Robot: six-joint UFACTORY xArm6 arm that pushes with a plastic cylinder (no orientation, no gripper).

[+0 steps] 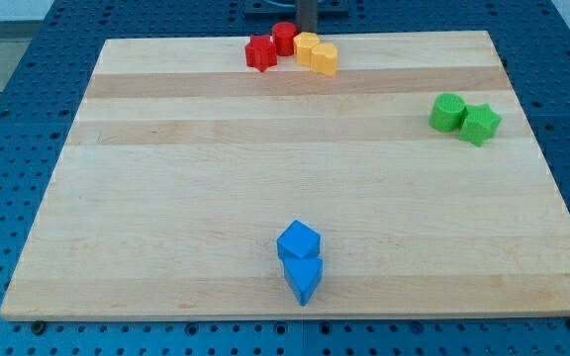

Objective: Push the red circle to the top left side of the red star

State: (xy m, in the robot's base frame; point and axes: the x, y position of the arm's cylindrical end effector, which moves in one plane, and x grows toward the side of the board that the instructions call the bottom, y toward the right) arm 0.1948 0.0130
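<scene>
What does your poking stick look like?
Only a short piece of my rod shows at the view's top: plain dark grey, straight and round, with no cables or markings visible. My tip is its blunt lower end, just above the yellow blocks.

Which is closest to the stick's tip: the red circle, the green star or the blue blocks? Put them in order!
From my tip, at the view's top edge:
1. The red circle, right beside it, on its left.
2. The green star, far off toward the view's right.
3. The blue blocks, farthest, near the view's bottom.
</scene>
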